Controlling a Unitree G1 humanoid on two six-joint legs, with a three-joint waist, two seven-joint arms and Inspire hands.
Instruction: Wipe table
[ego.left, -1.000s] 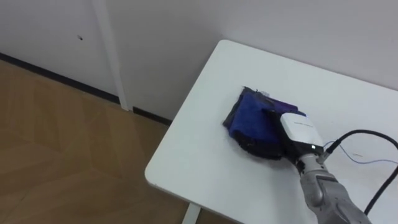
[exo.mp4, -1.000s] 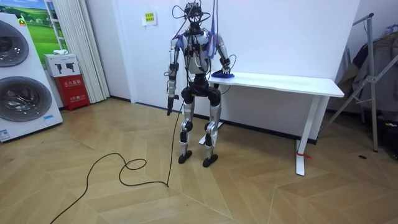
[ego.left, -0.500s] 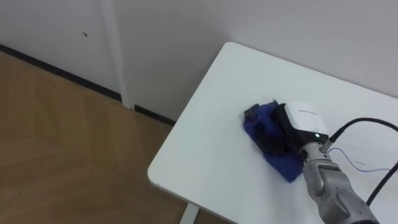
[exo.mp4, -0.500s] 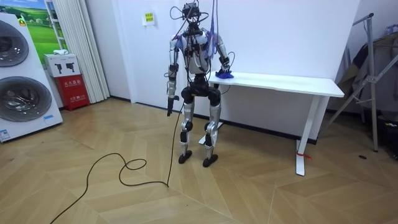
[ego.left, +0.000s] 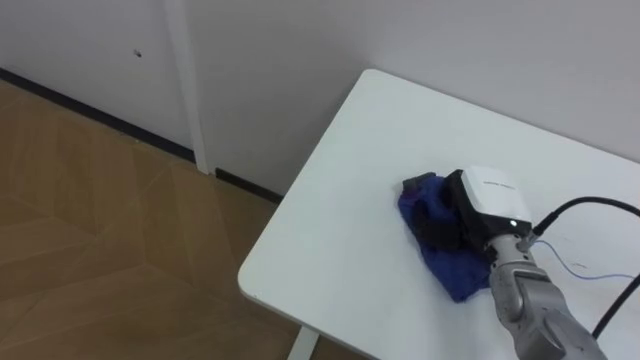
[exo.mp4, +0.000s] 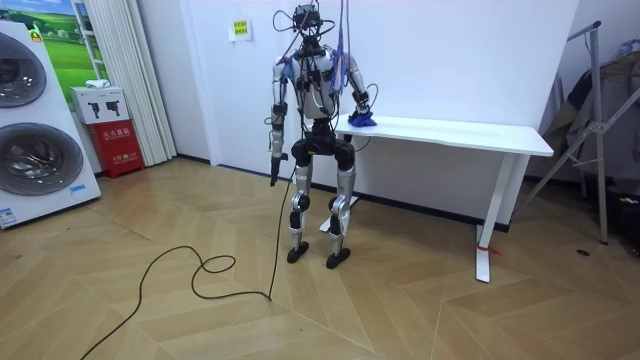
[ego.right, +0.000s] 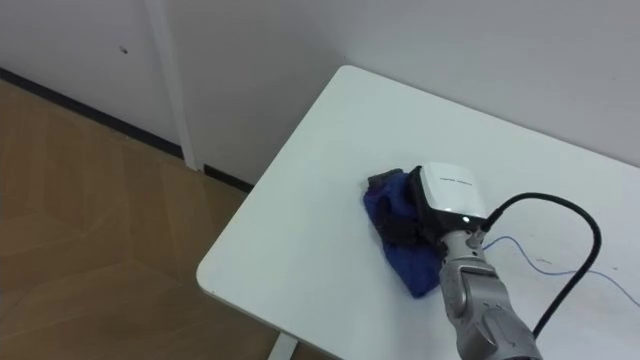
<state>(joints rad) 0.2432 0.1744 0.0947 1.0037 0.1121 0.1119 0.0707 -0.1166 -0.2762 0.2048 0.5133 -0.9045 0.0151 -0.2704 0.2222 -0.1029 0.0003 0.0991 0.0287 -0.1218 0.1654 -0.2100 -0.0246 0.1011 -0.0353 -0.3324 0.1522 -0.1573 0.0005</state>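
Blue cloth (ego.left: 452, 266) bunched, dragged toward table (ego.left: 340, 200) near edge since a second ago | right hand (ego.left: 452, 224) laid on it, fingers shut | left hand (exo.mp4: 272, 163) hung at side

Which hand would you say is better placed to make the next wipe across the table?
Right. The right hand rests on the cloth on the table; the left hand hangs by the robot's side.

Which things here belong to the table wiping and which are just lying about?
For the job: blue cloth, white table, right hand on the cloth.
Just about: washing machine, red box, curtain, left hand hanging idle.
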